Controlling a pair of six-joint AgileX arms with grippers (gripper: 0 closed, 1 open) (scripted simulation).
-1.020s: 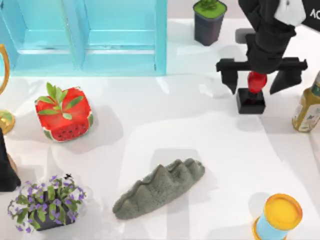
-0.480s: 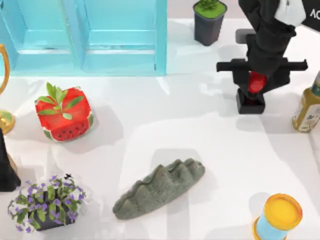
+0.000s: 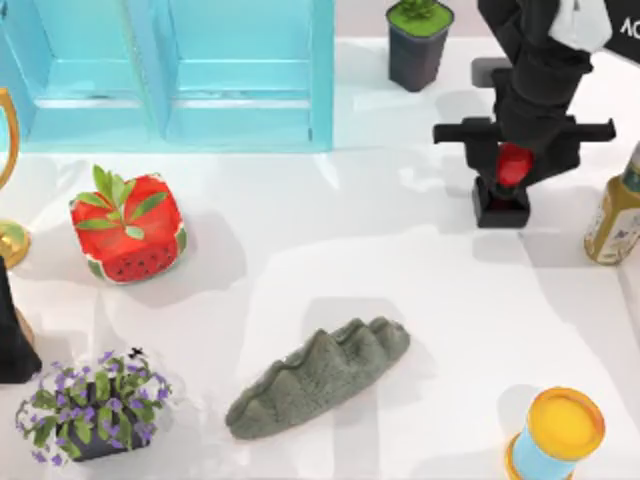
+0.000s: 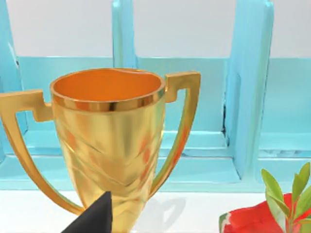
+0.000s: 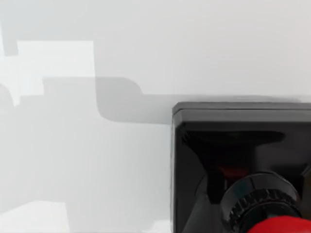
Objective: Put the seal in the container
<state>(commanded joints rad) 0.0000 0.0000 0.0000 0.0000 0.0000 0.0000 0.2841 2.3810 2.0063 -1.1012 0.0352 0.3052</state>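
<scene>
**Right gripper clamped on the seal, transfer to the container not yet started**

From the overhead camera I see my right gripper (image 3: 513, 165) at about two o'clock on the table, its two black fingers drawn in against the red knob of the seal (image 3: 503, 190). I judge it clamped on the knob. The seal's black square base appears to sit on the white table (image 3: 330, 270), or barely above it; I cannot tell which. The right wrist camera looks straight down on the same base (image 5: 233, 145), with the ribbed collar and a sliver of red knob close to the lens.

The seal stands upright. Its long axis runs vertically, base down, knob pointing up toward the overhead camera. The base's edges lie roughly square to the table's edges.

Progress, as I judge it: the grasp looks made; lifting, carrying and releasing all remain. The blue container (image 3: 170, 70), an open tray with dividers, lies at eleven o'clock, well apart from the seal.

Nearby clutter: a dark pot with a green plant (image 3: 418, 40) at one o'clock and a bottle (image 3: 615, 215) at three o'clock, just beside the gripper.

My left arm is parked at nine o'clock; its wrist camera faces a gold trophy (image 4: 107, 141) in front of the container. I cannot tell its fingers' state.
</scene>
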